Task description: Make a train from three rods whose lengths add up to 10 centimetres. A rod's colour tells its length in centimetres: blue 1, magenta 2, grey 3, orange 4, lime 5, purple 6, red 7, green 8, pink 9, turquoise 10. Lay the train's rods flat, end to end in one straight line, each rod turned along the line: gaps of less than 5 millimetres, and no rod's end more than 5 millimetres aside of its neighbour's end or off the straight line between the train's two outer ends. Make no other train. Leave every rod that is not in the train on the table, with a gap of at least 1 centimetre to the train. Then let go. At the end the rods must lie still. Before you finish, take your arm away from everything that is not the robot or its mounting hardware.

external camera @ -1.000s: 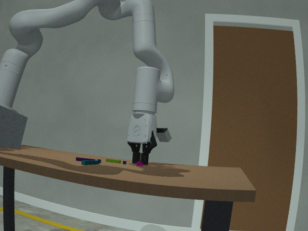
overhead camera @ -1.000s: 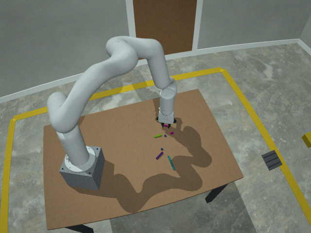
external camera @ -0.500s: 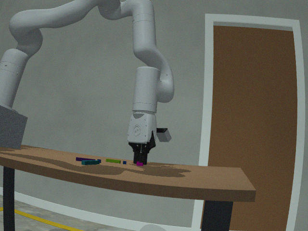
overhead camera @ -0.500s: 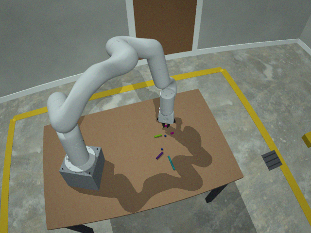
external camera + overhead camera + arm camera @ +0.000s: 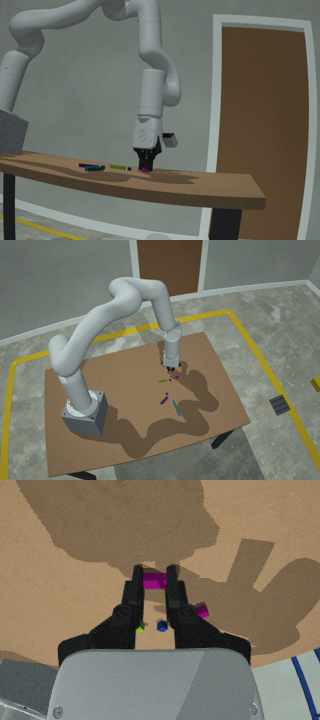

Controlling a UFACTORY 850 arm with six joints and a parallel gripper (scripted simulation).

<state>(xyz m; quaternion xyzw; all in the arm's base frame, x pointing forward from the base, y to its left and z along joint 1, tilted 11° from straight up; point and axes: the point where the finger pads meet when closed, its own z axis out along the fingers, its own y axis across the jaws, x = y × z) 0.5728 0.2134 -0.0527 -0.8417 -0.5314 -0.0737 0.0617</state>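
Note:
My gripper (image 5: 170, 369) (image 5: 146, 167) (image 5: 154, 577) is down at the table top and shut on a short magenta rod (image 5: 170, 368) (image 5: 155, 579), which lies crosswise between the fingertips. A second magenta rod (image 5: 177, 377) (image 5: 202, 611) lies just beside it. In the exterior view only one magenta piece shows at the fingertips; I cannot tell which rod it is. A lime rod (image 5: 162, 380) (image 5: 117, 167) (image 5: 140, 628) and a blue cube (image 5: 170, 379) (image 5: 129, 168) (image 5: 162, 626) lie a little nearer the base.
Further toward the table's front lie another blue cube (image 5: 166, 393) (image 5: 103, 166), a purple rod (image 5: 164, 400) (image 5: 87, 165) and a turquoise rod (image 5: 176, 407) (image 5: 93, 168). The arm's base block (image 5: 85, 418) stands at the left of the brown table (image 5: 116, 374).

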